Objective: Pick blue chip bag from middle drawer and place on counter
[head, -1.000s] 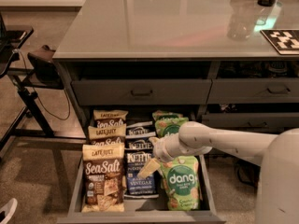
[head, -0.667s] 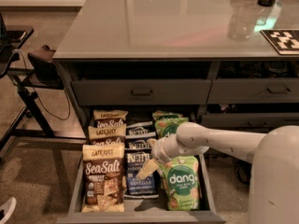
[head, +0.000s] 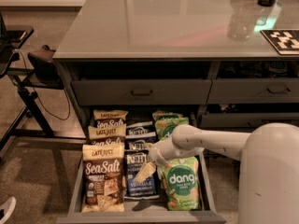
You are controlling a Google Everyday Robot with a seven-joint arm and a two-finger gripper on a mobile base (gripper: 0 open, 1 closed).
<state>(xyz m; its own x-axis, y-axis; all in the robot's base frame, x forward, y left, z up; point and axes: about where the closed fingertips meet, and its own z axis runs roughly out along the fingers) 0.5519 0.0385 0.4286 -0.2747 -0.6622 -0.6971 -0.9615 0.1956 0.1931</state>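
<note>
The middle drawer point(head: 76, 192) is pulled open below the counter point(head: 163, 22). It holds three rows of snack bags. The middle row is dark navy Kettle bags; the front blue chip bag point(head: 138, 185) lies flat with its white lettering up, and two more point(head: 140, 129) lie behind it. My gripper point(head: 145, 170) reaches in from the right on a white arm. It is low over the upper part of the front blue chip bag and covers part of the bag's label.
Tan SeaSalt bags point(head: 103, 178) fill the left row and green dang bags point(head: 181, 185) the right row, under my arm. Shut drawer fronts with dark handles point(head: 140, 92) are above. A dark cup point(head: 243, 20) and a marker tag point(head: 282, 40) sit on the counter. A black stand point(head: 28, 83) is at the left.
My gripper has moved a little lower and toward the drawer's front, onto the front blue chip bag. The bags have not moved.
</note>
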